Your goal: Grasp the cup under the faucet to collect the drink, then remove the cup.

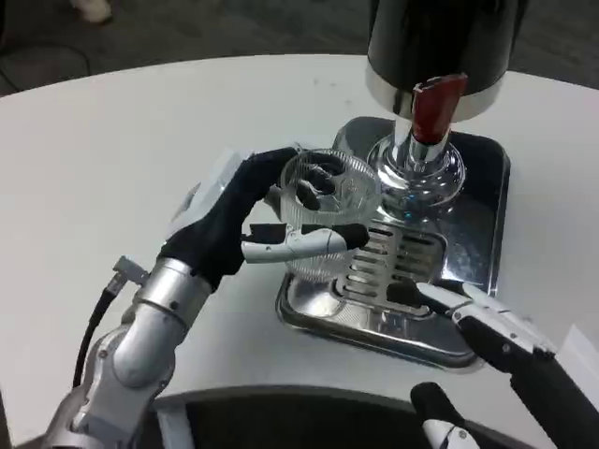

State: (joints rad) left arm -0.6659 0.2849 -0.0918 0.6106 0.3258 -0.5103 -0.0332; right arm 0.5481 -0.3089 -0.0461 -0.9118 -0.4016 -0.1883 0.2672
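- While the left hand (pixel 267 220) wraps around the clear plastic cup (pixel 328 201), the cup is held in the air over the left part of the shiny metal tray (pixel 482 201), at the left end of the slotted grate (pixel 388 257).
- The fingers (pixel 318 240) of this hand are closed on the cup: one white finger lies across its front wall, and dark fingers curl around the rim at the back and left.
- The cup is ribbed and see-through; I cannot tell if there is any drink inside.
- The cup is just left of the faucet (pixel 433 117), which has a red handle and a chrome base, and it is not directly below it.
- Above the faucet there is the black drink dispenser (pixel 440 37) with a silver ring at the bottom.
- The right hand (pixel 487 323) is low on the right side, near the front right edge of the tray. Its black and white fingers point toward the grate and hold nothing; they look apart, not pressed together.
- The tray sits on the white table (pixel 112 140).
- The silver left forearm (pixel 140 337) comes up from the lower left corner.
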